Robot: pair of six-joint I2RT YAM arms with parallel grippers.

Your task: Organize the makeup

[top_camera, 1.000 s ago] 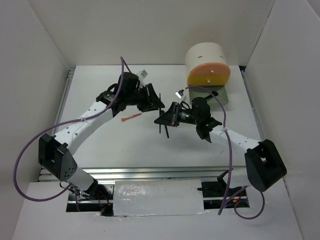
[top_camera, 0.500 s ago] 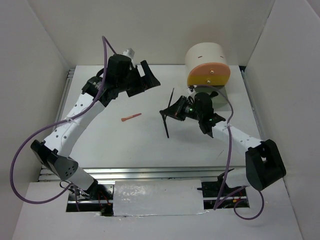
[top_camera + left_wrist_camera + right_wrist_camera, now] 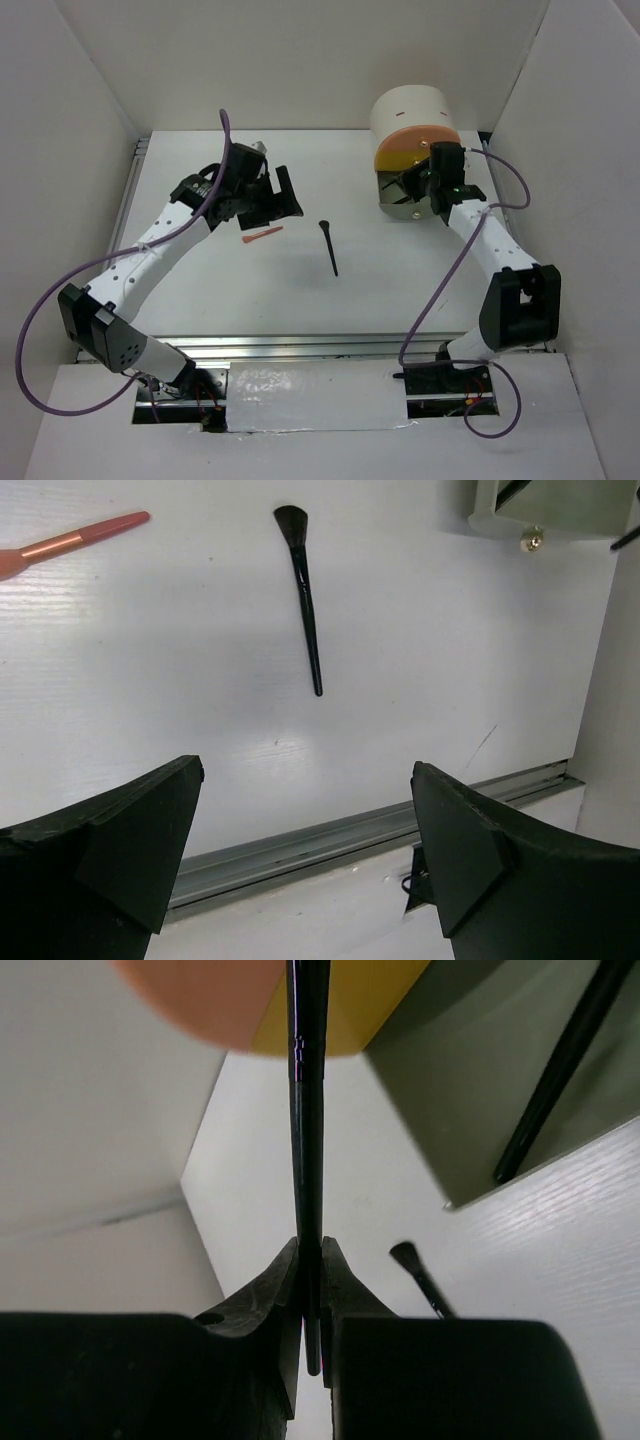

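The right gripper (image 3: 309, 1252) has its jaws pressed onto a thin black stick (image 3: 304, 1110). The stick's far end is cut off at the top edge of the wrist view, so where its tip sits cannot be told. From above, one end of this stick pokes out to the left of the gripper's tips. The gripper hangs right at the front of the cream box (image 3: 413, 112), whose orange and yellow fronts fill the top of the wrist view. It is just over the pulled-out green drawer (image 3: 470, 1110). A second black stick (image 3: 555, 1075) lies slanted in that drawer, its upper end out of frame. The right part of the drawer's inside is hidden from above by the arm.

The left gripper (image 3: 307, 775) is spread wide and holds nothing. Only the dark inner faces of its fingers (image 3: 120, 840) show, and their lower parts are cut off by the frame edge. It hangs above the white table (image 3: 300, 290), on the left-rear side. Ahead of it, well apart from either finger, a black brush (image 3: 306, 600) lies flat on the table with its bristles pointing away. A coral-pink stick (image 3: 75, 540) lies to the left of the brush, its thick end cut off by the frame. From above, the coral-pink stick lies just beside the left gripper's near side. The brush lies between the two arms, clear of both.
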